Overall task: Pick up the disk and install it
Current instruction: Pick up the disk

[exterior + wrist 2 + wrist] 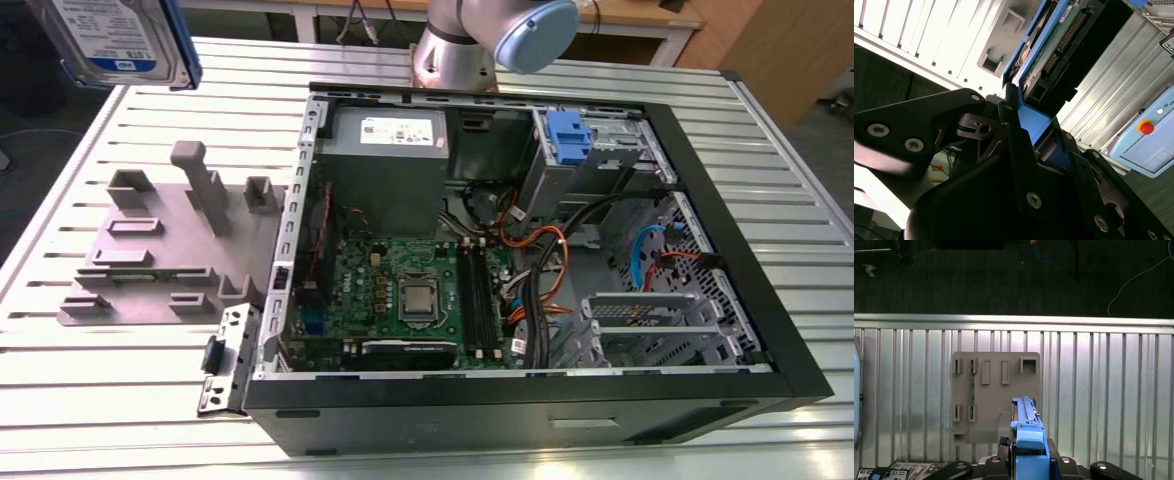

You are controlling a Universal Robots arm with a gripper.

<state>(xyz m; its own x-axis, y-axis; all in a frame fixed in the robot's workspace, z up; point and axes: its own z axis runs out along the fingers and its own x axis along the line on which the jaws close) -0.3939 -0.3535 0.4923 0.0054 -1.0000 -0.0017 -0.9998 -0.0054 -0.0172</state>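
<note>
While my gripper (pixel 1026 125) is clamped on the blue bracket of the disk (pixel 1054 45), I hold the drive edge-on, high above the ribbed metal table (pixel 1104 390). My fingers (pixel 1014 150) press the bracket from both sides, and the drive's green circuit board and connector row stick out past them. Below the gripper lies the grey fixture plate (pixel 996 390) with its raised slots. The open computer case (pixel 534 250) sits beside that plate, well apart from the gripper and its load.
</note>
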